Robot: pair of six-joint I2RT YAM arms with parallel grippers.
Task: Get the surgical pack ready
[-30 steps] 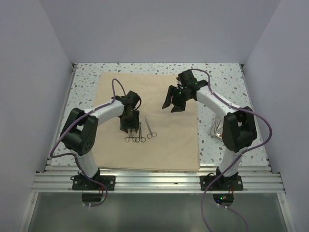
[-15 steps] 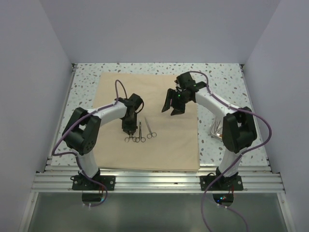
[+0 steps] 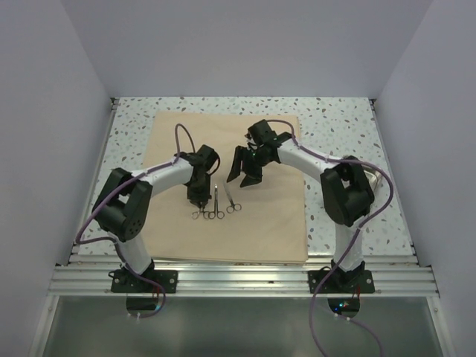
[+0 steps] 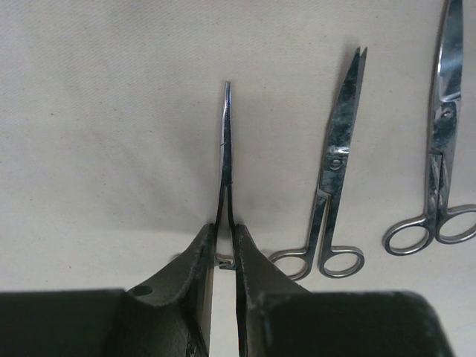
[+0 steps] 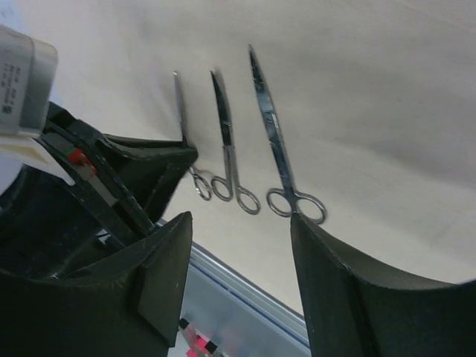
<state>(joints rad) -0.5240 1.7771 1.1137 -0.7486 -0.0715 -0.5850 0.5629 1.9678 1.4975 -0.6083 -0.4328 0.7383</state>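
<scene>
From above, the surgical pack [image 3: 253, 230] lies spread flat on the speckled table [image 3: 335, 119], covering most of the middle, with its near edge close to the arms' bases. Three steel instruments sit side by side on it: slim forceps [image 3: 198, 213], middle scissors [image 3: 216, 202] and long scissors [image 3: 231, 196]. The left gripper [image 3: 196, 199] points down onto the forceps, and the right gripper [image 3: 244, 175] hangs just beyond the instruments' tips. In the left wrist view, the two fingers are pinched narrowly on the shank of the slim forceps, just above its rings, and the tool rests flat on the cloth; the other two tools lie apart to the right, untouched. In the right wrist view, its fingers stand wide apart with nothing between them, looking down on all three instruments and the left gripper beside them. The cloth looks soft, light and limp, so it would likely sag, crease and drag instead of holding a shape. A corner or a free edge seems the best place to take it, pinching a small fold. Anything left on top would probably slide once the cloth is lifted
</scene>
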